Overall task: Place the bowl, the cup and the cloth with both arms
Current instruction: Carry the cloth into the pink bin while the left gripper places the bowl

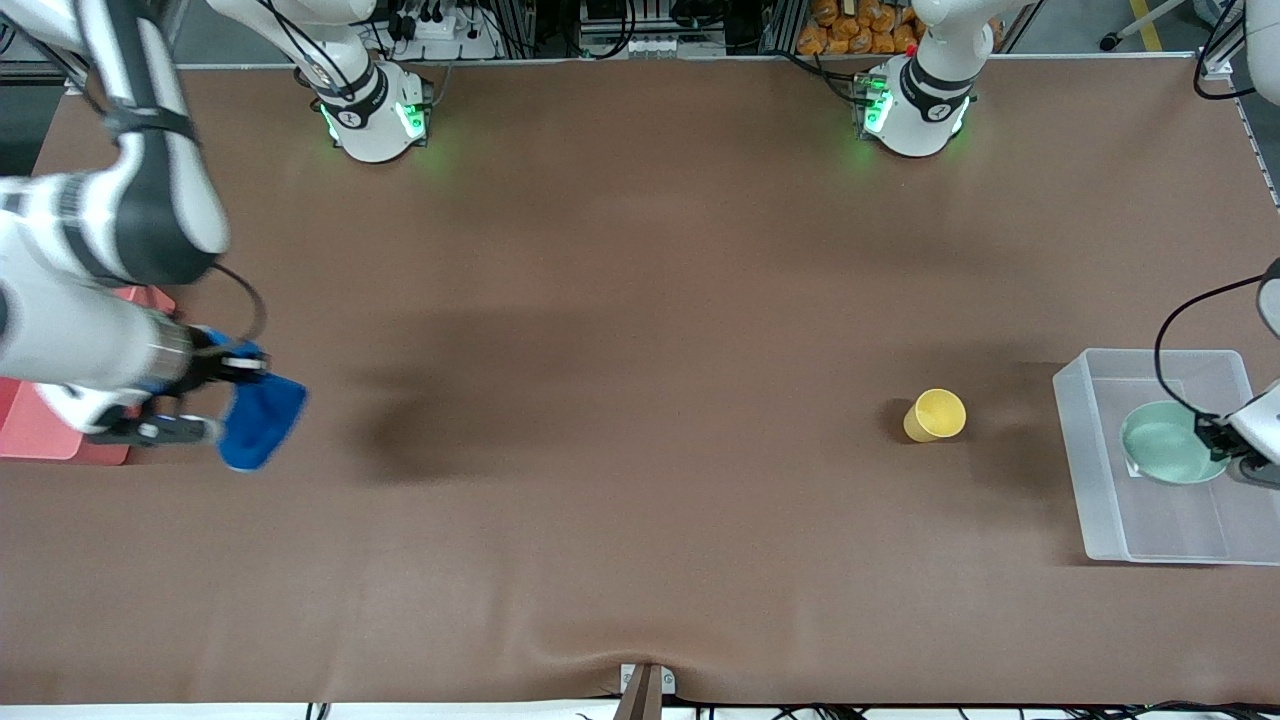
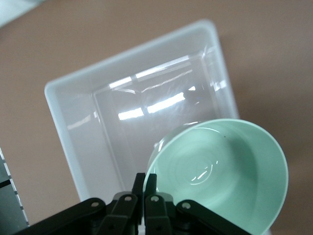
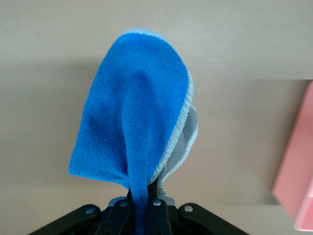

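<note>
Brown desk [image 1: 640, 480] fills my screen, with both arms' green-lit bases along its upper edge.

From my console I see the mint-green bowl [image 1: 1165, 442] held up over the clear plastic bin [image 1: 1110, 530] at the left arm's end of the desk, the left pincer [image 1: 1215, 440] clamped together on its rim. The left wrist view shows the bowl [image 2: 220, 176] tilted, pinched by a thin lip only. My worry is that the bowl swings or slips out of so narrow a hold, or drops edge-first and clips the bin wall [image 2: 63, 112] on release.

The yellow cup [image 1: 936, 414] stands on the desk just beside the bin, toward the right arm's end from it, untouched. I judge an arm leaving the bin low could knock it over, since it is light and close by.

At the right arm's end, the right pincer [image 1: 240, 365] is clamped on a corner of the blue cloth [image 1: 262, 420], which hangs loose over the desk beside a pink tray [image 1: 40, 430]. The right wrist view shows the cloth [image 3: 132, 112] drooping in a fold; it could drape half off the tray edge [image 3: 293, 171] if released early.

My count: one bowl, one cup, one cloth, one bin, one pink tray, two arms.
</note>
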Action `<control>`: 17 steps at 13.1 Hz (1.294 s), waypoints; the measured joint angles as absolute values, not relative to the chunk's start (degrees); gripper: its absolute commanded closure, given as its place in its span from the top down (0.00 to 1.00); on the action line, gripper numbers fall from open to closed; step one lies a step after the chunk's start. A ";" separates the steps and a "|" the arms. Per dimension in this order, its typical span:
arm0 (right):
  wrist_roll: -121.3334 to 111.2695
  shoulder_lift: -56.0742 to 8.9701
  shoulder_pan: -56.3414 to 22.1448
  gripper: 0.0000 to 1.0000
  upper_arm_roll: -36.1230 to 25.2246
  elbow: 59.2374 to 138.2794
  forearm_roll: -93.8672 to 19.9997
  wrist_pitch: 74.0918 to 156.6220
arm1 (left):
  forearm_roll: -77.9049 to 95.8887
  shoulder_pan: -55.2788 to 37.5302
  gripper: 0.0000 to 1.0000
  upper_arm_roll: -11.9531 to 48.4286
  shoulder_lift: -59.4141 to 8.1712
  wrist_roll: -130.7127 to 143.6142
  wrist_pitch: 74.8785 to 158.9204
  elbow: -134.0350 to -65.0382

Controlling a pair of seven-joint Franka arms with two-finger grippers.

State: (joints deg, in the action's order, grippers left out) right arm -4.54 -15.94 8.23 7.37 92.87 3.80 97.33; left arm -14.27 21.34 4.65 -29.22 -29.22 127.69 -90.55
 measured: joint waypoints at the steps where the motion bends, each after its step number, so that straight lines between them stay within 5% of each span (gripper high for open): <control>1: -12.38 -14.88 12.98 0.00 7.29 94.33 3.82 97.65 | -13.89 22.60 0.00 4.66 -29.78 -31.74 127.70 -90.75; 5: -43.26 -14.90 32.15 0.00 7.03 98.62 3.75 107.17 | -13.68 26.08 0.00 4.65 -32.91 -39.84 127.74 -90.95; 9: -59.40 -19.38 42.99 0.00 7.06 101.66 3.74 119.44 | -12.86 26.77 0.00 4.87 -36.46 -40.53 127.78 -91.33; 10: -61.69 -21.34 44.64 0.00 7.08 101.77 3.74 122.76 | -12.79 26.77 0.07 4.92 -37.15 -40.53 127.83 -91.35; 11: -63.25 -23.24 45.82 0.06 7.10 101.77 3.74 125.80 | -12.75 26.78 0.51 4.93 -37.57 -40.53 127.89 -91.35; 12: -64.18 -24.90 46.66 0.77 7.11 101.76 3.74 128.18 | -12.73 26.78 0.81 4.93 -37.72 -40.53 127.92 -91.35; 13: -64.51 -26.11 47.04 1.00 7.12 101.73 3.74 129.28 | -12.72 26.78 1.00 4.95 -37.69 -40.53 127.92 -91.31; 17: -64.53 -26.33 46.65 1.00 8.55 100.62 3.74 127.35 | -10.32 26.78 1.00 6.38 -36.75 -40.54 125.94 -90.20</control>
State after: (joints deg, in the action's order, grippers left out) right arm -64.53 -26.33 46.65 8.55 100.62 3.74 127.35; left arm -10.32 26.78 6.38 -36.75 -40.54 125.94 -90.20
